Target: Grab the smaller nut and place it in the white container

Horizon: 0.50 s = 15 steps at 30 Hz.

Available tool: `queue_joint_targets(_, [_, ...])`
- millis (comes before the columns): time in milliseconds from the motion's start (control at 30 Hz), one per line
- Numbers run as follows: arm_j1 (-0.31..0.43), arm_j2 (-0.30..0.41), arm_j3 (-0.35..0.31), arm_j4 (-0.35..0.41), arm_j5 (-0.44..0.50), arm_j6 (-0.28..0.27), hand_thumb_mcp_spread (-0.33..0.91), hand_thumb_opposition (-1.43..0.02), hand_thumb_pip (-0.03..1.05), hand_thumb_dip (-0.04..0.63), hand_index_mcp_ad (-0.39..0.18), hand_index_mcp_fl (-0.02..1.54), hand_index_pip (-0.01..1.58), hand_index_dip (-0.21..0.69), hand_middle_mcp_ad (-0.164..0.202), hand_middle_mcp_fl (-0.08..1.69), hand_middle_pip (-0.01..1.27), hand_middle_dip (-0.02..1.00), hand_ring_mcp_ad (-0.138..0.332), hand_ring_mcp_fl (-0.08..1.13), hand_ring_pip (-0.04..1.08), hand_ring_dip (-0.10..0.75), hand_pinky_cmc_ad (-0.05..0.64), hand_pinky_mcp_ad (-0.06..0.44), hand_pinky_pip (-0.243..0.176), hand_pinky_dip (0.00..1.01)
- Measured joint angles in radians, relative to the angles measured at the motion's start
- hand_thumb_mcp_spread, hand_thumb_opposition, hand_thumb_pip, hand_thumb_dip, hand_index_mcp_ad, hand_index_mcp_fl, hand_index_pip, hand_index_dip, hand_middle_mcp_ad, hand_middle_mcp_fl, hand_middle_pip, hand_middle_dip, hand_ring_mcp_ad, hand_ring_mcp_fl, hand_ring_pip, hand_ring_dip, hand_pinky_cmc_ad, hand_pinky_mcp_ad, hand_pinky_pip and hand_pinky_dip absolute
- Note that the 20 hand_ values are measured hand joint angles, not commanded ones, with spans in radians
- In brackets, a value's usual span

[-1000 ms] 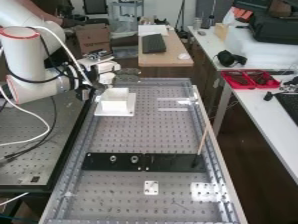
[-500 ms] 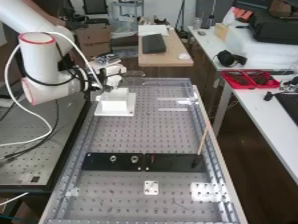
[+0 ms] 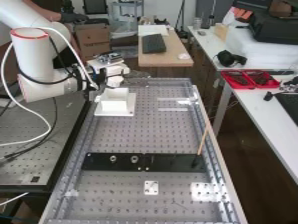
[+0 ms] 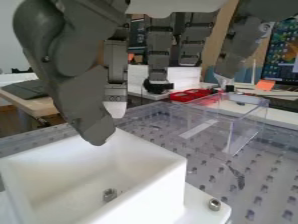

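Observation:
In the high view the hand [image 3: 114, 70] is at the bench's far left corner, just behind and above the white container [image 3: 114, 106]. The wrist view has the hand [image 4: 76, 75] with its fingers extended and apart, nothing between them and the thumb, over the container's far side. Inside the white container [image 4: 159, 189], a small metal nut [image 4: 110, 194] rests on the floor; it looks like the smaller nut. The larger nut [image 3: 113, 159] and the bearing [image 3: 134, 159] stand on the black bar [image 3: 100, 161].
A clear plastic box [image 4: 249, 127] stands on the perforated bench beside the container. A thin wooden stick [image 3: 203, 142] rises from the bar's right part. A screw [image 4: 214, 204] sits in the container's base flange. Red trays [image 3: 249, 79] lie on the side table.
The arm swung rightwards and then came back slightly left; the hand is now a little to the right of where it was a second ago. The parts on the bar have not moved.

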Motion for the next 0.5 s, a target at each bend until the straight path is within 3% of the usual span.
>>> queue_joint_targets(267, [-0.021, 0.093, 0.004, 0.031, 0.111, 0.099, 0.35, -0.79, 0.77, 0.206, -0.188, 0.01, 1.2, 0.075, 0.063, 0.15, 0.11, 0.24, 0.106, 0.0, 0.09, 0.127, 0.346, 0.274, 0.017, 0.19])
queue_joint_targets(367, [-0.032, 0.13, 0.029, 0.011, 0.179, 0.137, 0.32, -0.79, 0.77, 0.206, -0.195, 0.01, 1.11, 0.052, 0.059, 0.15, 0.11, 0.24, 0.106, 0.0, 0.09, 0.131, 0.346, 0.274, 0.016, 0.22])
queue_joint_targets(500, [-0.047, 0.183, 0.088, -0.04, 0.301, 0.183, 0.31, -0.77, 0.77, 0.206, -0.155, 0.0, 0.99, 0.052, 0.063, 0.12, 0.11, 0.24, 0.11, 0.0, 0.09, 0.127, 0.351, 0.274, 0.005, 0.23])
